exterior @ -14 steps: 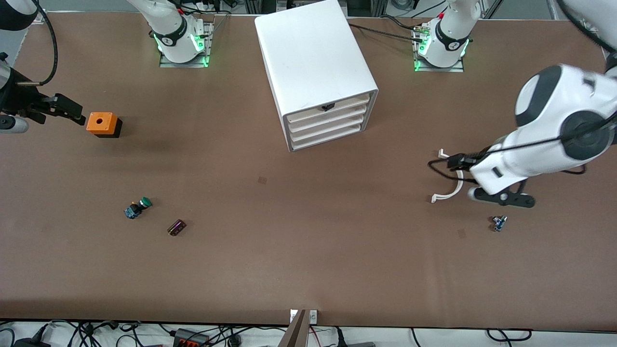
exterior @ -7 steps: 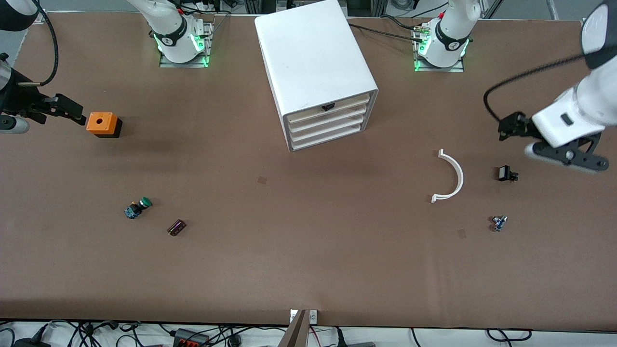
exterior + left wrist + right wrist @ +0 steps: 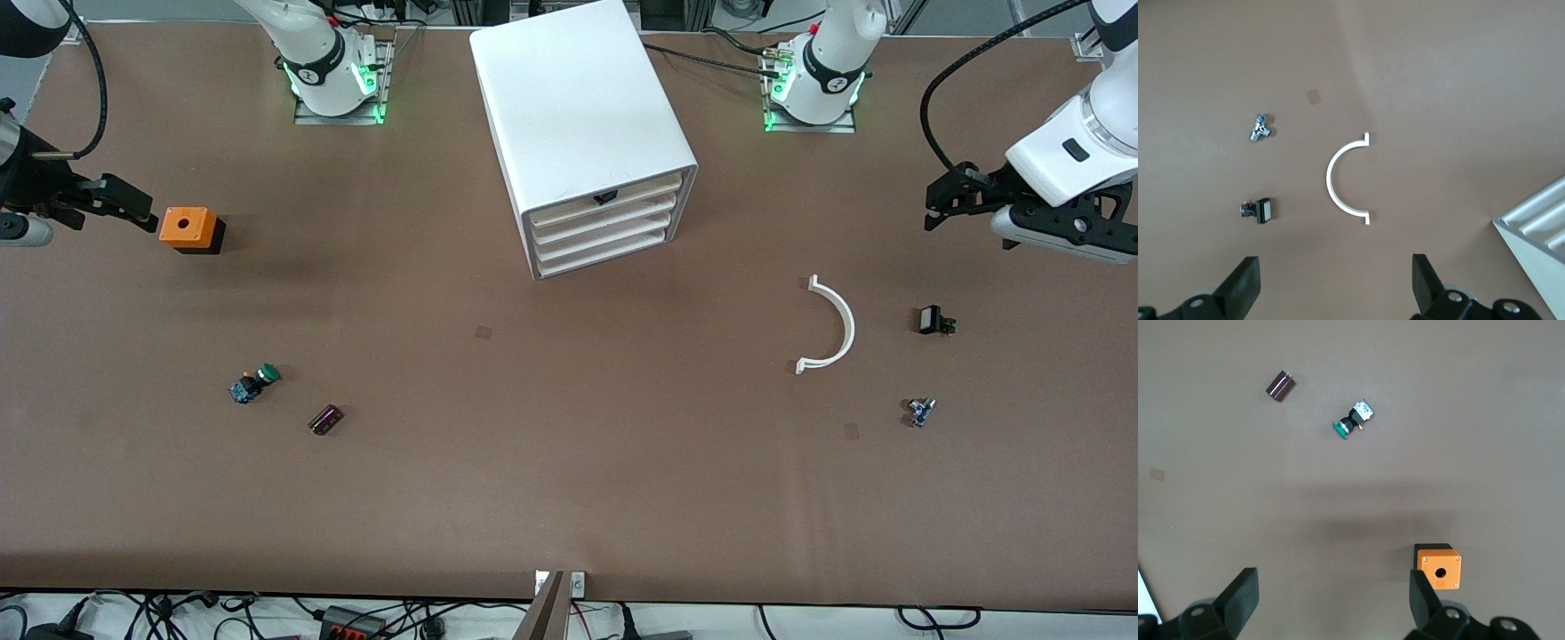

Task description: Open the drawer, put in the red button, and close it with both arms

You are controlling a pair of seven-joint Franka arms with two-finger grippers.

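Note:
The white cabinet (image 3: 582, 116) stands in the middle of the table near the arms' bases, and its stacked drawers (image 3: 605, 229) are all shut. Its corner shows in the left wrist view (image 3: 1538, 227). No red button shows in any view. My left gripper (image 3: 1062, 233) hangs open and empty in the air at the left arm's end of the table, its fingers (image 3: 1245, 287) wide apart above bare table. My right gripper (image 3: 22, 227) hangs open and empty at the right arm's end, its fingers (image 3: 1238, 600) wide apart, beside the orange box (image 3: 188, 228).
A green-capped button (image 3: 255, 382) and a small dark block (image 3: 325, 419) lie toward the right arm's end. A white curved piece (image 3: 840, 324), a small black part (image 3: 933, 320) and a small blue-metal part (image 3: 919, 411) lie toward the left arm's end.
My left arm has lifted away from over the white curved piece and swung out to the left arm's end of the table, uncovering the small black part. The right arm has not moved.

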